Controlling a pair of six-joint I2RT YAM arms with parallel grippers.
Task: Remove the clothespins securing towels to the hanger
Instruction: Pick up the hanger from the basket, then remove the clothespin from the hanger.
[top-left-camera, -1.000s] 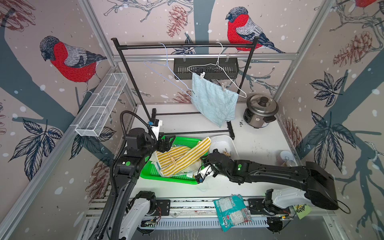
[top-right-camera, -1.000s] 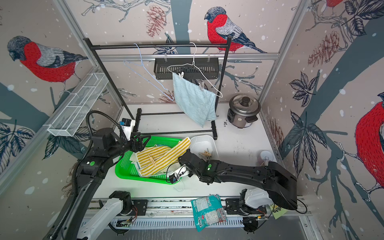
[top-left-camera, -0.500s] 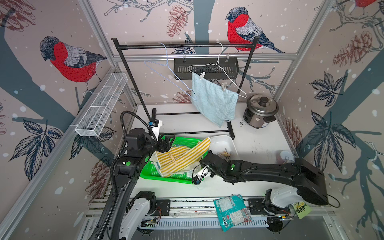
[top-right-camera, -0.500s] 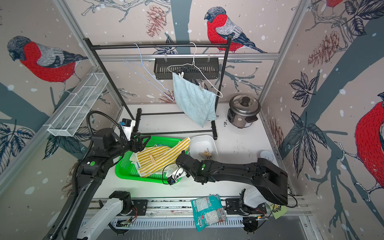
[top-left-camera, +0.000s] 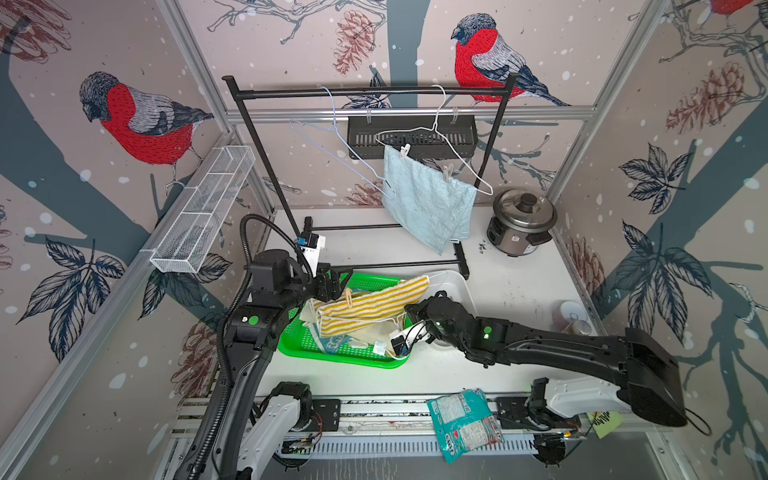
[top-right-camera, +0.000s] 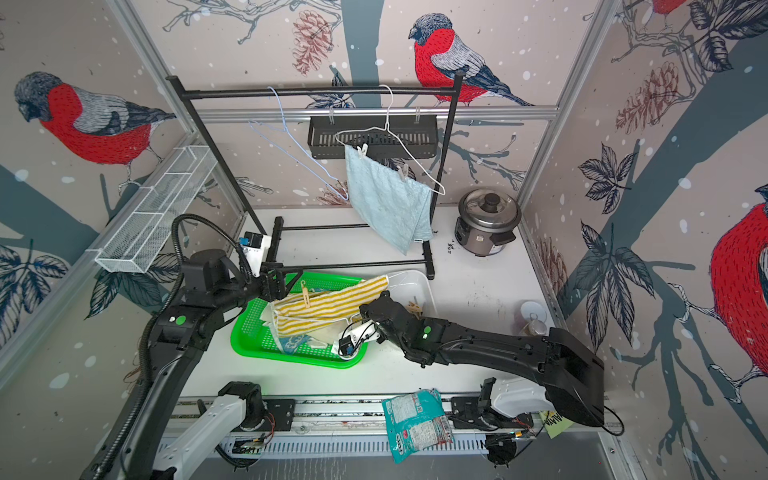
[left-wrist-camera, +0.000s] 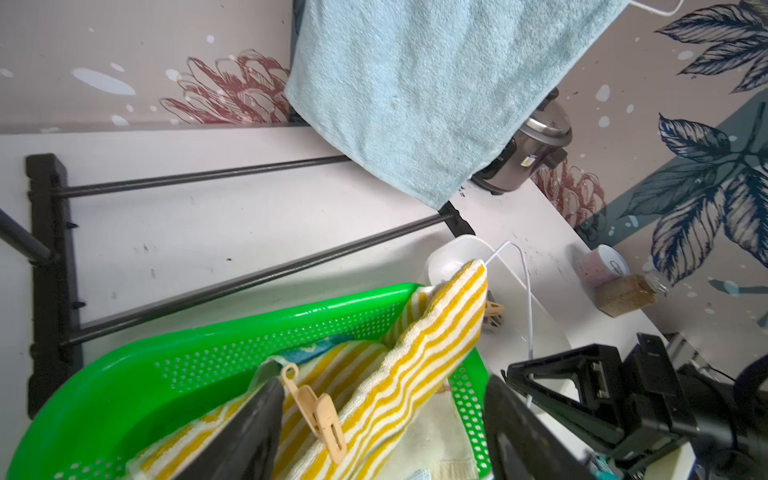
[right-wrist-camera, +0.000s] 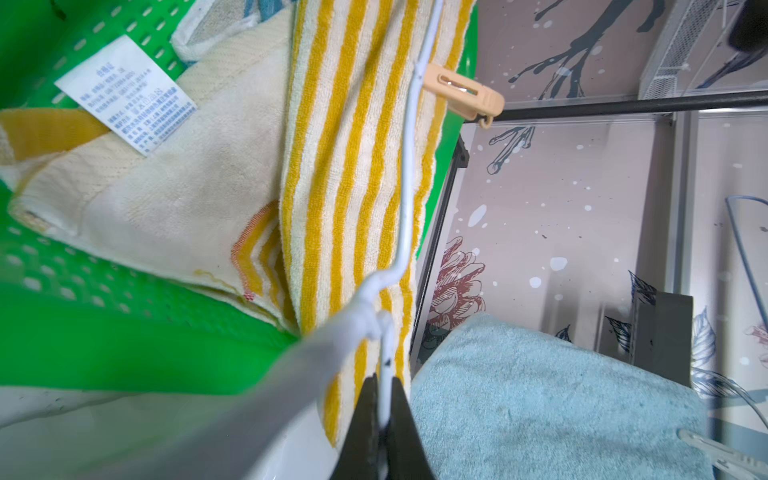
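Forearm (top-left-camera: 540, 347) stretched low, right gripper (right-wrist-camera: 384, 386) pinches hanger wire (right-wrist-camera: 409, 187); left gripper (left-wrist-camera: 382, 386) gapes at tan clothespin (left-wrist-camera: 320, 411) over tray (top-left-camera: 353, 362).

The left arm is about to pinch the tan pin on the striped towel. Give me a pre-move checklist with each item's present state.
1. Right gripper shut on the white hanger wire, holding it: ok.
2. Left gripper open: ok.
3. Tan clothespin lies between the left fingers: ok, though nearer one finger.
4. Clothespin clamps the striped towel to the wire: ok.
5. Green basket lies beneath the towel: ok.
6. Fingers set deep enough to squeeze the pin's handle end: cannot tell.
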